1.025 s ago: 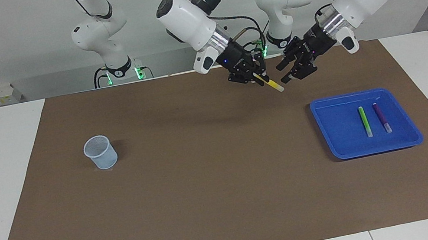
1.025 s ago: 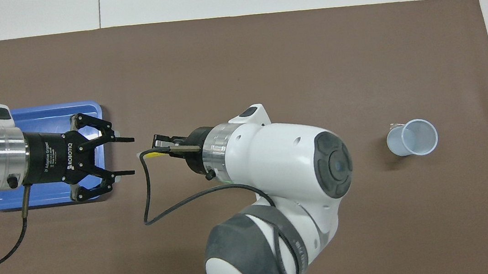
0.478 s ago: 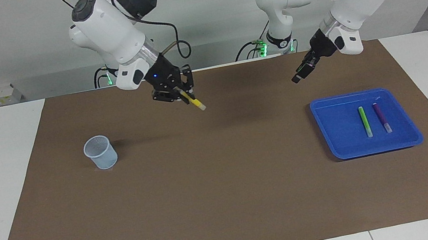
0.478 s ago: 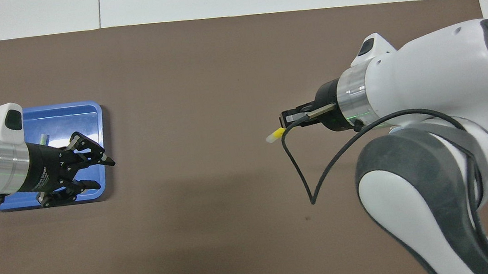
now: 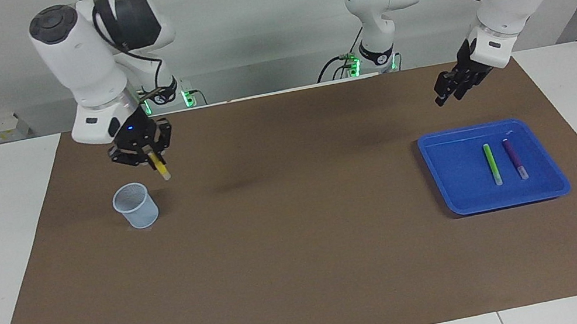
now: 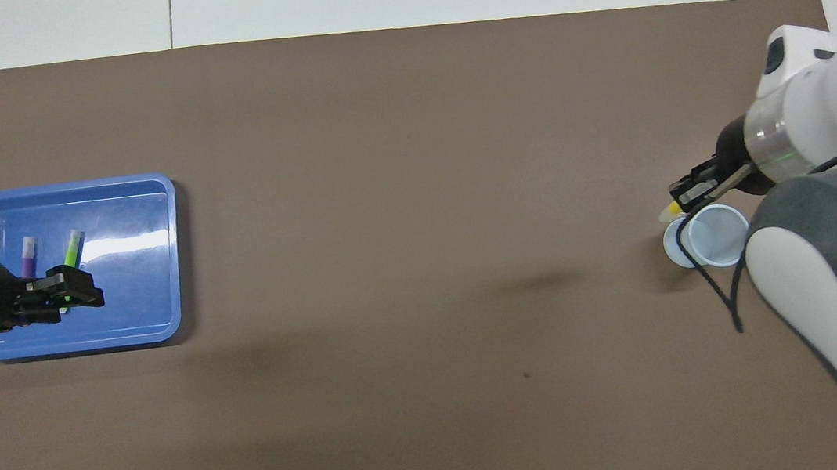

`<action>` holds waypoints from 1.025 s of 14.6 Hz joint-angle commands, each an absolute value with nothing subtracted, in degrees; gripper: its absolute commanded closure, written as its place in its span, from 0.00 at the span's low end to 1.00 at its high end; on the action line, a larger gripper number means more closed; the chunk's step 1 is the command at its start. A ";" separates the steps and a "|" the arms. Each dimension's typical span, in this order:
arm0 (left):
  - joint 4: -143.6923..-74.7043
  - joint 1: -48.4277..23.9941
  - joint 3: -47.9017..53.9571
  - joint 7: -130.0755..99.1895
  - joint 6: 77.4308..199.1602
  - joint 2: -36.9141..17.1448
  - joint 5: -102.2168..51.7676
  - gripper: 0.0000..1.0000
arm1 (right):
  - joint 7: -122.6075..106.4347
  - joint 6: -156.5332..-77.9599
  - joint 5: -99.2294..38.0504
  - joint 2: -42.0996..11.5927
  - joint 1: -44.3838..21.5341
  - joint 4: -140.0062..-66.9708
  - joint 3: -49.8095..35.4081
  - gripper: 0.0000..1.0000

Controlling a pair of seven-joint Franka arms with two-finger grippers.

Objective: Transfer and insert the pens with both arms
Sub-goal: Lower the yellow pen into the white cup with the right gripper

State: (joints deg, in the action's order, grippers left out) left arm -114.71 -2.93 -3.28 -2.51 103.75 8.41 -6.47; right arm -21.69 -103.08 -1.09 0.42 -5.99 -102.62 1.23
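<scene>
The right gripper (image 5: 152, 157) pinches the slim yellow plastic marker pen (image 5: 161, 168) near its upper end, so the whitish cap hangs down and tilted, just above and beside the rim of the small translucent pale-blue plastic cup (image 5: 135, 205) below it. The pen looks light, stiff and smooth; a hold this high lets the tip swing, so it probably needs to be squared up over the mouth. The cup seems thin and light enough to tip if its rim is nudged. The left gripper (image 5: 446, 94) hovers over the shallow blue plastic tray (image 5: 458, 179) on the table; it is partly open. Beneath it lie the green pen (image 5: 492, 164) and purple pen (image 5: 515, 159), side by side and apart, best taken mid-barrel.
</scene>
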 commanded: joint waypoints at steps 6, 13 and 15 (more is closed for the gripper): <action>-116.54 3.07 -2.90 13.35 111.52 5.20 -2.46 0.43 | -26.21 -111.71 -0.09 5.54 2.81 -114.61 0.26 1.00; -117.85 6.06 -2.90 17.40 123.55 -2.28 -2.46 0.44 | -23.20 -116.36 -1.05 5.27 4.75 -121.01 0.26 1.00; -118.56 6.15 -2.90 18.01 126.55 -4.30 -2.46 0.44 | -22.86 -116.80 -1.14 5.19 4.83 -122.25 0.26 1.00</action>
